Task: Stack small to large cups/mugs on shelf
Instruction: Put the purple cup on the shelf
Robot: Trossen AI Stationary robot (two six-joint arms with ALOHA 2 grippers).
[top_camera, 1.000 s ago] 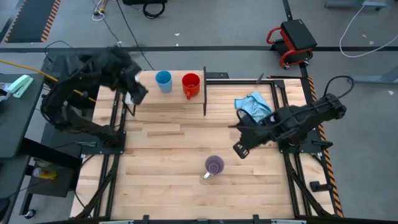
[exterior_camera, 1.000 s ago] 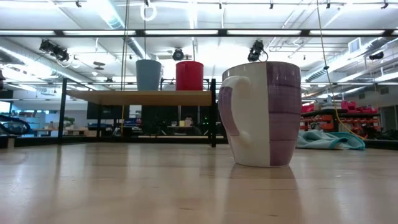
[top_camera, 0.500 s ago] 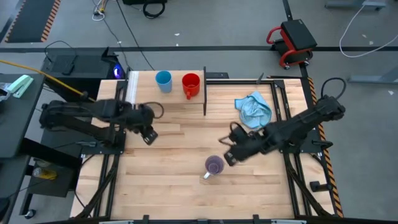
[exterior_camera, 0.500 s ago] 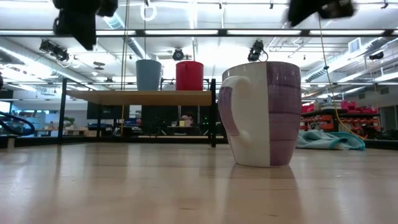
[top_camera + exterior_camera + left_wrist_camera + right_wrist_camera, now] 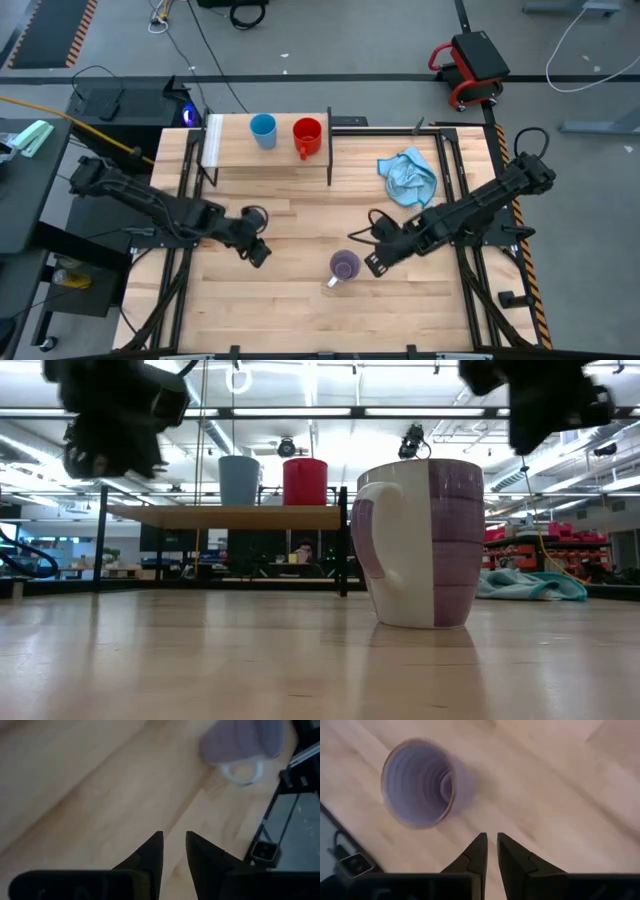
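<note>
Wood-plank desk (image 5: 290,300) carries lilac mug (image 5: 344,266) upright near front centre, light blue cloth (image 5: 408,175) crumpled toward right rear, shelf (image 5: 240,155) at rear. Shelf holds blue cup (image 5: 263,129), red mug (image 5: 307,135), side by side.

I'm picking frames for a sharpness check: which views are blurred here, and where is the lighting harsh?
Both wrist views are blurred: the purple mug is smeared in each. In the low view both grippers are dark smears against bright ceiling lights, while the mug stays sharp. The high view is evenly lit and clear on the shelf.

Workshop, strip-lit ceiling (image 5: 320,410), cluttered benches (image 5: 545,545)
</note>
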